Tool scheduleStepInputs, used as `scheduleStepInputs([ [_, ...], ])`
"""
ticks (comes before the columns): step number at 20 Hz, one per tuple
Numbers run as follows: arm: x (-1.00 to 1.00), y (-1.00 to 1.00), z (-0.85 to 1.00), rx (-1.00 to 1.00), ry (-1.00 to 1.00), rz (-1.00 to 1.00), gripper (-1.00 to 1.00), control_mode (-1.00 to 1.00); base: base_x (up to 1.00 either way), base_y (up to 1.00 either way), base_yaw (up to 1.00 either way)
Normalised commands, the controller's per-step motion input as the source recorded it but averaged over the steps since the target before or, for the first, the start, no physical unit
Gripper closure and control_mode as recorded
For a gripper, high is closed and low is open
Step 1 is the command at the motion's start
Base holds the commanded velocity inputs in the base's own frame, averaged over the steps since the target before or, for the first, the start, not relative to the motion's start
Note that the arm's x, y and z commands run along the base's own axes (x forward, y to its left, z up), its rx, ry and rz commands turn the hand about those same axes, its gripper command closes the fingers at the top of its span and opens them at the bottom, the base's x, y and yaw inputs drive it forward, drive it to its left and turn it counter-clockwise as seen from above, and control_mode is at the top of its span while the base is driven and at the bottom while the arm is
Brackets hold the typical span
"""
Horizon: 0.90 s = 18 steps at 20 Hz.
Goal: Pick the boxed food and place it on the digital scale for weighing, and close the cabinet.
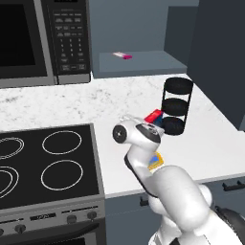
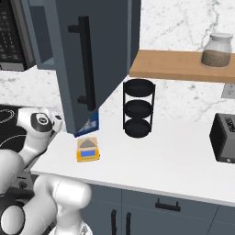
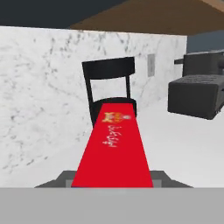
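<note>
My gripper [image 1: 155, 120] is shut on the boxed food [image 1: 154, 115], a blue box with a red top, and holds it above the white counter just left of a black rack. In the hand view the red top [image 3: 113, 144] runs out from between the fingers [image 3: 64, 177] toward the rack. In the right base view a blue corner of the box [image 2: 92, 124] peeks from under the open cabinet door [image 2: 87, 59]. The digital scale [image 2: 87, 150] lies on the counter just below the held box, partly hidden behind my arm [image 1: 155, 161]. The cabinet [image 1: 139, 62] stands open.
A black three-tier rack [image 1: 177, 106] stands right of the box. A dark toaster [image 2: 225, 137] sits far right. A wooden shelf [image 2: 179, 64] carries a jar [image 2: 217, 50]. The stove [image 1: 48, 162] and microwave [image 1: 43, 38] are at left. A pink flat item [image 1: 123, 56] lies in the cabinet.
</note>
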Motion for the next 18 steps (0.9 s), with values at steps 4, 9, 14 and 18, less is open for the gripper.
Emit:
scheduleStepInputs([
  [4,0.40,0.15,-0.35,0.14,0.16,-0.28,1.00,-1.00,0.00,0.00,0.00],
  [9,0.17,0.12,-0.16,0.01,0.10,-0.31,1.00,-1.00,0.00,0.00,0.00],
  [14,0.00,0.08,-0.29,-0.05,-0.04,-0.22,1.00,-1.00,0.00,0.00,0.00],
  [18,0.00,0.00,-0.48,-0.07,-0.06,-0.15,1.00,-1.00,0.00,0.00,0.00],
])
